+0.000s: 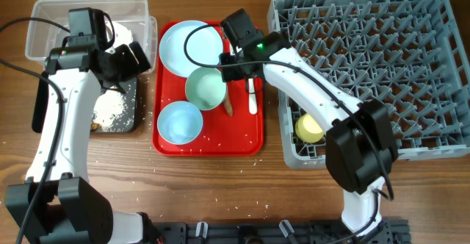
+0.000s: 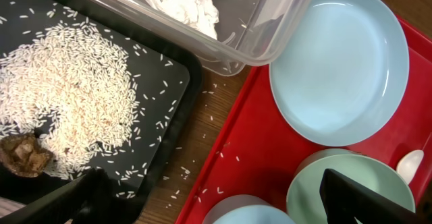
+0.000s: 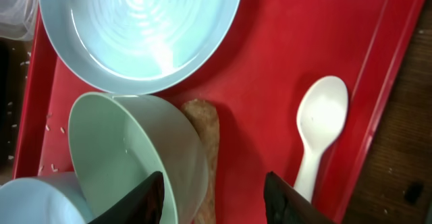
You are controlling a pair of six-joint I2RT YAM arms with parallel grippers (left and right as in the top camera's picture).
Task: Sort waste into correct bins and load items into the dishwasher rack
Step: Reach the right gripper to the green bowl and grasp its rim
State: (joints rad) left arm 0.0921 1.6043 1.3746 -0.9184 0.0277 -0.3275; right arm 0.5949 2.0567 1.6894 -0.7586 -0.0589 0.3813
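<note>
My right gripper [image 1: 246, 69] [image 3: 216, 198] is open, hovering over the red tray, its fingers on either side of the brown stick [image 3: 204, 133] [image 1: 228, 106]. The stick lies against the tilted mint bowl [image 3: 125, 156] [image 1: 205, 90]. The white spoon [image 3: 320, 133] [image 1: 252, 97] lies to the right of the stick. The pale blue plate [image 1: 185, 45] [image 2: 337, 62] and the blue bowl [image 1: 180, 123] are on the tray too. My left gripper [image 1: 136, 56] [image 2: 216, 207] is open and empty above the gap between the black tray [image 1: 126, 119] [image 2: 165, 69] and the red tray. Rice [image 2: 67, 89] and a brown lump [image 2: 23, 155] lie in the black tray. The tissue [image 2: 182, 5] lies in the clear tub [image 1: 44, 23].
The grey rack [image 1: 382, 53] stands at the right with the yellow cup [image 1: 310, 128] in its front left corner. The red serving tray [image 1: 209, 145] sits mid-table. Loose rice grains are scattered on the wood and the red tray [image 2: 243, 129].
</note>
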